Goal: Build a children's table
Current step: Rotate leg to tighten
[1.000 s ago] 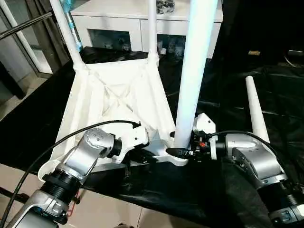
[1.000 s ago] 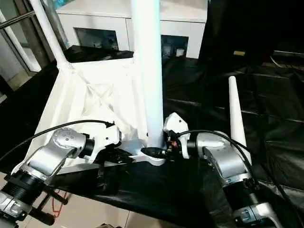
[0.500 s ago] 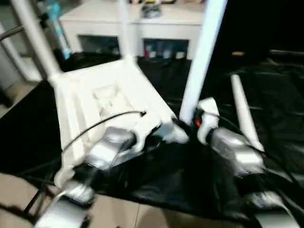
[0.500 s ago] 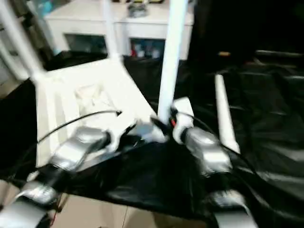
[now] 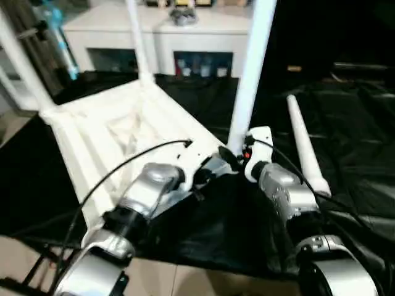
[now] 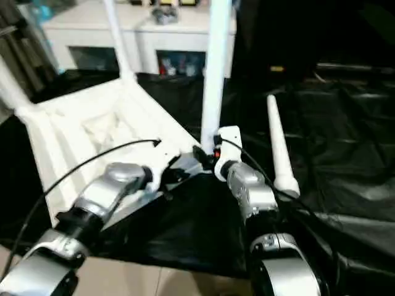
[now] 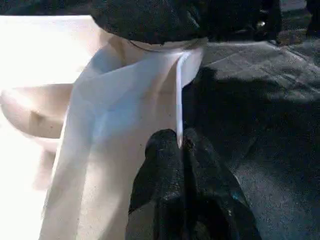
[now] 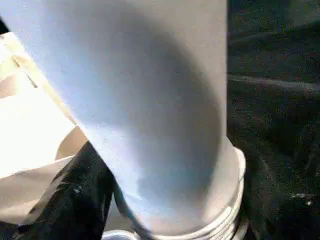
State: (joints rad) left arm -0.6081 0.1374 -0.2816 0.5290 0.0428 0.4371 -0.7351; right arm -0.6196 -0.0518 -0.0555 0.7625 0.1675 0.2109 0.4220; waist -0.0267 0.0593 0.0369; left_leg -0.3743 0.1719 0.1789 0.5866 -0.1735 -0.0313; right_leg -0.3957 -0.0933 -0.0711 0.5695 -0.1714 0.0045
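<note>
Tabletop (image 5: 117,132) lies underside up, three legs (image 5: 250,74) upright. Left hand (image 7: 182,150) pinches its rim; right hand (image 5: 237,157), seemingly spread, flanks the near leg.

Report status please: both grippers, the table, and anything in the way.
Left gripper shut on tabletop edge. Right gripper at base of near leg; three legs upright, fourth leg loose on black sheet. Nothing blocking.
</note>
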